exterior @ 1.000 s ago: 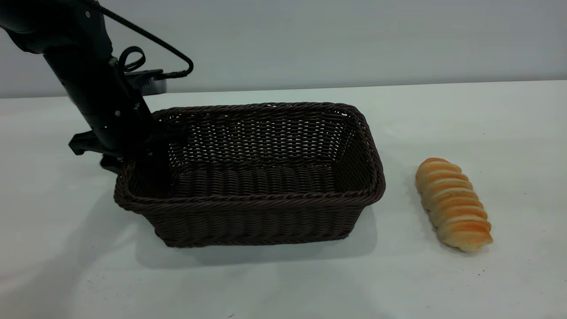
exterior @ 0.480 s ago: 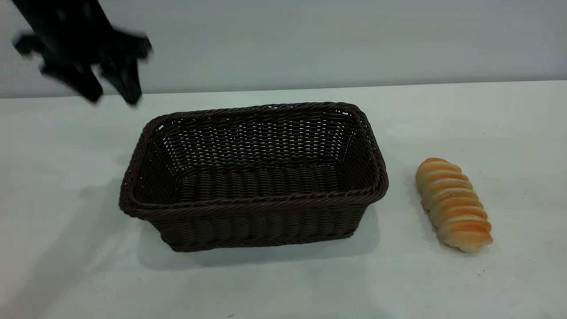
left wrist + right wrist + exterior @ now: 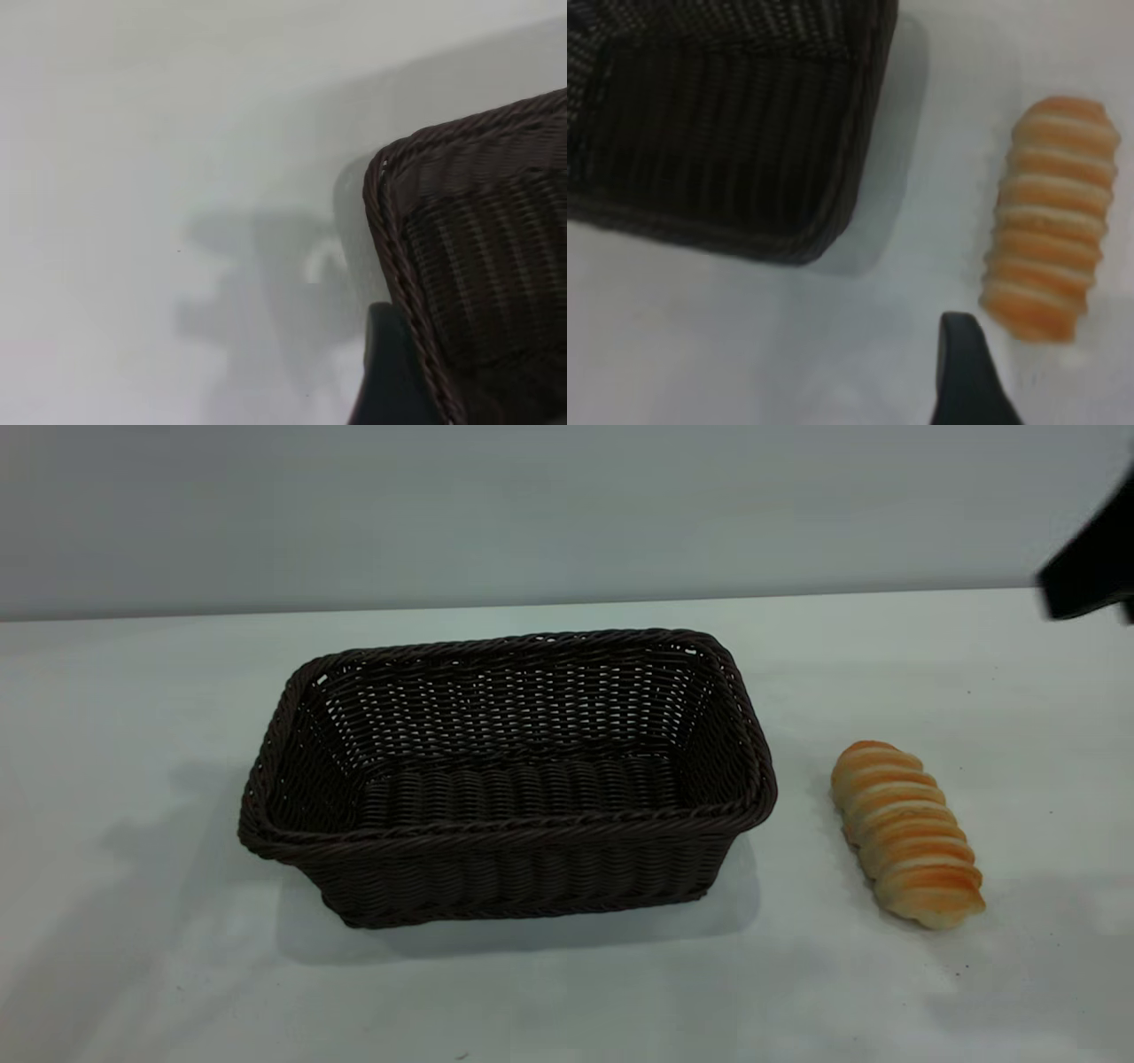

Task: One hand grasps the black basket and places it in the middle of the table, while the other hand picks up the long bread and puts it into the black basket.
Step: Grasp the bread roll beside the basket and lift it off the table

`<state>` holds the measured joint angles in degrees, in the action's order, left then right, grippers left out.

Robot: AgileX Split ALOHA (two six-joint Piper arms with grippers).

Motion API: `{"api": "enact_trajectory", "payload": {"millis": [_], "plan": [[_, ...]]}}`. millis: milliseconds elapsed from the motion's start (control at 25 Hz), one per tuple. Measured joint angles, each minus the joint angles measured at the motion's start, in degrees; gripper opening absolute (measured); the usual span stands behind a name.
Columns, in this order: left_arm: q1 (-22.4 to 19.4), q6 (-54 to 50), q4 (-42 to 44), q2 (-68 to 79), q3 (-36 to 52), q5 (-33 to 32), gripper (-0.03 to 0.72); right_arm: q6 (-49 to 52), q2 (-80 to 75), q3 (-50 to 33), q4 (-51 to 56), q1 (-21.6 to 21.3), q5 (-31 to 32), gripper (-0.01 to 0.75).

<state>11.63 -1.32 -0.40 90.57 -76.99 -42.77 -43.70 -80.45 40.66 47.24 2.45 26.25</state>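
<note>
The black basket (image 3: pixel 505 779) stands upright and holds nothing, near the middle of the table (image 3: pixel 567 992). The long bread (image 3: pixel 905 833) lies on the table to its right, apart from it. My left arm is out of the exterior view; in the left wrist view one finger (image 3: pixel 383 372) shows beside the basket's corner (image 3: pixel 478 257), holding nothing. My right arm (image 3: pixel 1088 576) shows at the far right edge, above and behind the bread. In the right wrist view one finger (image 3: pixel 966 381) hangs above the table close to the bread (image 3: pixel 1050 217), with the basket (image 3: pixel 726 124) beside it. No second finger shows near it.
A plain grey wall runs behind the table. Bare tabletop lies in front of the basket, to its left, and around the bread.
My left gripper let go of the basket's left end, rose with its fingers apart and left the exterior view. My right arm has come in at the upper right. Basket and bread stay put.
</note>
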Motion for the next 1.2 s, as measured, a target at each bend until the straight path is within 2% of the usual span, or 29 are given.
{"api": "enact_trajectory", "payload": {"millis": [360,600,880,1000,1200], "plan": [[0.00,0.19,0.40,-5.08,0.09,-4.70,0.544,-11.61,-24.64,7.72,9.33,0.00,-8.27,0.440],[0.00,0.38,1.31,-5.08,0.09,-6.85,0.544,-26.03,-33.73,9.09,24.86,0.21,-10.20,0.440],[0.00,0.38,1.31,-5.08,0.09,-8.28,0.544,-41.95,-42.05,9.51,41.77,2.72,-11.25,0.417],[0.00,0.38,1.31,-5.08,0.09,-9.04,0.544,-44.20,-43.01,9.72,44.54,2.76,-11.61,0.326],[0.00,0.38,1.31,-5.08,0.09,-10.06,0.544,-44.47,-40.64,9.67,44.26,2.76,-14.62,0.071]]}}
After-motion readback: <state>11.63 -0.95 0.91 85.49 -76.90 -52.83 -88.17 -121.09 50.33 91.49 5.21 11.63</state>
